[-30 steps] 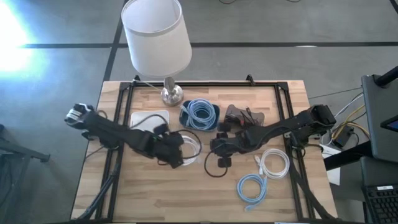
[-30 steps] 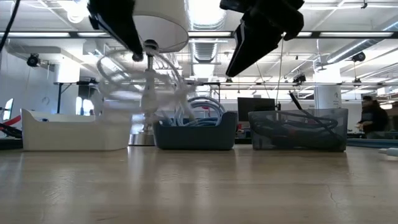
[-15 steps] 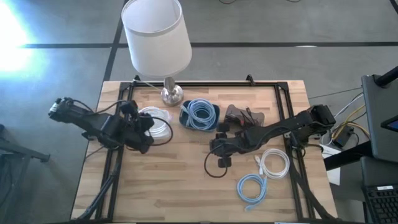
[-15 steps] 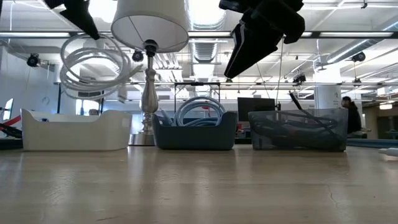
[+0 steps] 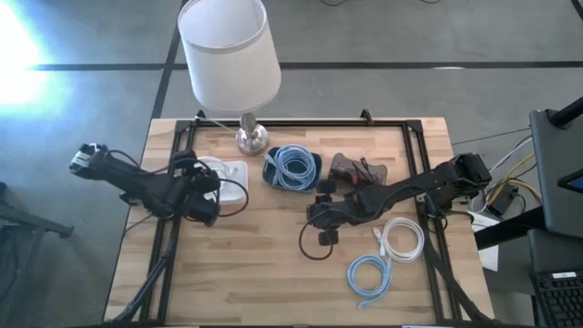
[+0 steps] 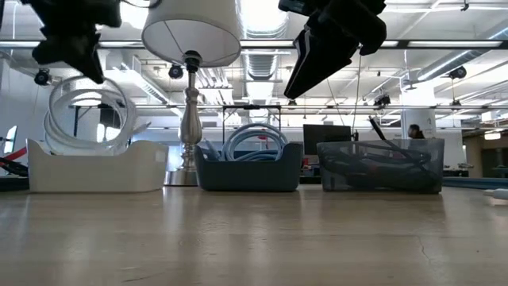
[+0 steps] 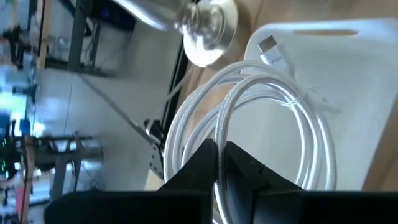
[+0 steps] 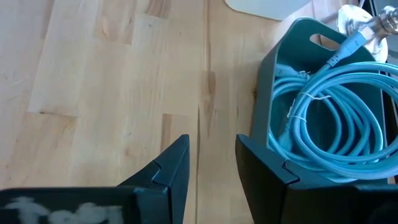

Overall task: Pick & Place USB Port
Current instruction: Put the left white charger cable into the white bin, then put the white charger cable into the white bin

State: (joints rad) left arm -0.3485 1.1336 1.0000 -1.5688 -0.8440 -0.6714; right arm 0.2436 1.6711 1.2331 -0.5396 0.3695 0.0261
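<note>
Change: the left gripper [image 5: 211, 189] has carried the white cable [image 5: 230, 187] from mid-table across to the white bin [image 5: 239, 169], and the coil now hangs lower over it than half a second ago; the right arm has not shifted.
Left gripper: fingers clenched on the white cable, pinching one side of the coil [image 7: 219, 163]; it sits at the table's left, just above the white bin.
White cable: a tied coil with a USB plug [image 7: 271, 48] at its free end; in the low view the loop [image 6: 83, 111] dips behind the rim of the white bin [image 6: 95, 167], and whether it touches the floor of the bin I cannot tell.
Right gripper: hovers mid-table [image 5: 316, 211], jaws apart and grasping nothing; its fingers [image 8: 174, 163] are over bare wood, beside the blue bin [image 8: 273, 87].
Blue bin: holds a coiled blue cable [image 5: 293, 166], between the white bin and a dark bin [image 5: 357, 169].
Lamp: white shade [image 5: 228, 50] and metal base [image 5: 251, 138] at the table's far edge, behind the white bin.
Black cable: a loop [image 5: 314, 244] of the right arm's own wiring, hanging just by the right gripper.
Loose coils: a white one [image 5: 402, 239] and a blue one [image 5: 369, 276] lie on the table near the right arm.
</note>
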